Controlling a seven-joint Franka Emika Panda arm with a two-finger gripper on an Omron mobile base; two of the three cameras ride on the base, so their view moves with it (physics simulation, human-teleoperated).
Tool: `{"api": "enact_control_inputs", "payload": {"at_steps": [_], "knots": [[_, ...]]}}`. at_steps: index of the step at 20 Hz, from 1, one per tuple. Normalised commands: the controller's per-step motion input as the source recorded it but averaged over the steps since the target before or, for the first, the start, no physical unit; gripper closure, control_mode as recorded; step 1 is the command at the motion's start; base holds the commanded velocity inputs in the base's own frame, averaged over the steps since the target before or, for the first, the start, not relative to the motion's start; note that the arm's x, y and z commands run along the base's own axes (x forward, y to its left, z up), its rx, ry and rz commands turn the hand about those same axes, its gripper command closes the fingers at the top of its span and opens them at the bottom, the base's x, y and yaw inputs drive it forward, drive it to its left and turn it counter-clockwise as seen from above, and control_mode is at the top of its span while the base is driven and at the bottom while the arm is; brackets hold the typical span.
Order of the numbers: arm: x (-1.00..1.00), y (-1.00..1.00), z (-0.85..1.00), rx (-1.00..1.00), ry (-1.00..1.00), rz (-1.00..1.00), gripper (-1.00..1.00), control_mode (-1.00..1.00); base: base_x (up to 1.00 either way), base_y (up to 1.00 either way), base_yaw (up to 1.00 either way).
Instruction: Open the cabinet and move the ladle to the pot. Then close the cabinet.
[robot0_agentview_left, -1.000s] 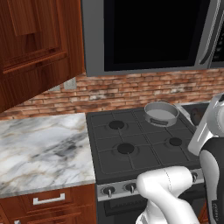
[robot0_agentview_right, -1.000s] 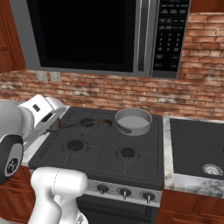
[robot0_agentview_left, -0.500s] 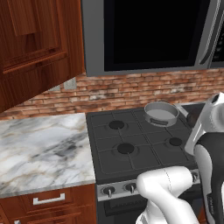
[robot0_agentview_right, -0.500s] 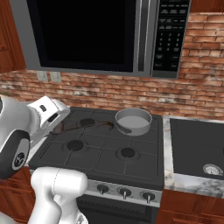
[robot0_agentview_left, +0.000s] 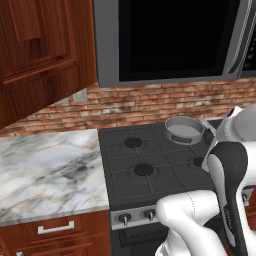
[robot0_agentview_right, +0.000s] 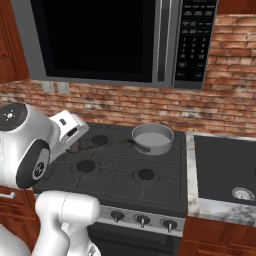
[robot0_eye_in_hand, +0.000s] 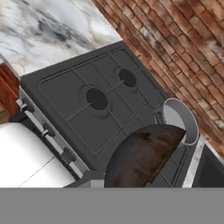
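A simulated kitchen, seen from behind my white arm. My jaws are closed on the ladle (robot0_agentview_right: 112, 143), a slim dark utensil. In the right base view it runs out from them to the right, low over the far burners of the black stove (robot0_agentview_left: 145, 165). Its far end lies just beside the left rim of the pot (robot0_agentview_right: 152, 137); I cannot tell whether they touch. The hand view shows the ladle's brown rounded end close up, hiding my fingertips. The grey pot sits beyond it on the far right burner, against the brick wall. The ladle is not yet in the pot, and that is where I judge the danger lies. I seem to hold it near one end, so it could pivot or slide in my grip. If I move on too low, its tip may strike the rim and push the light pot along the burner. If I let go too soon, it lands on the stove. The pot's sides are low and the ladle is much longer than the pot is wide, so a careless release could tip it out over the edge. The reddish-brown cabinet (robot0_agentview_left: 35, 55) hangs high on the far left, above the marble worktop (robot0_agentview_left: 45, 170), well apart from my jaws; its door looks swung out and remains to be closed.
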Motion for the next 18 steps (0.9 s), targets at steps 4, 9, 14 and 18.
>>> {"api": "enact_control_inputs", "payload": {"at_steps": [4, 9, 14, 18], "knots": [[0.21, -0.03, -0.58, -0.01, -0.07, -0.01, 1.0, -1.0, 0.0, 0.0, 0.0], [0.11, -0.09, -0.59, -0.04, -0.05, -0.02, 1.0, -1.0, 0.0, 0.0, 0.0], [0.02, -0.07, -0.53, -0.06, -0.06, -0.02, 1.0, -1.0, 0.0, 0.0, 0.0], [0.0, -0.08, -0.53, -0.09, -0.04, -0.02, 1.0, -1.0, 0.0, 0.0, 0.0]]}}
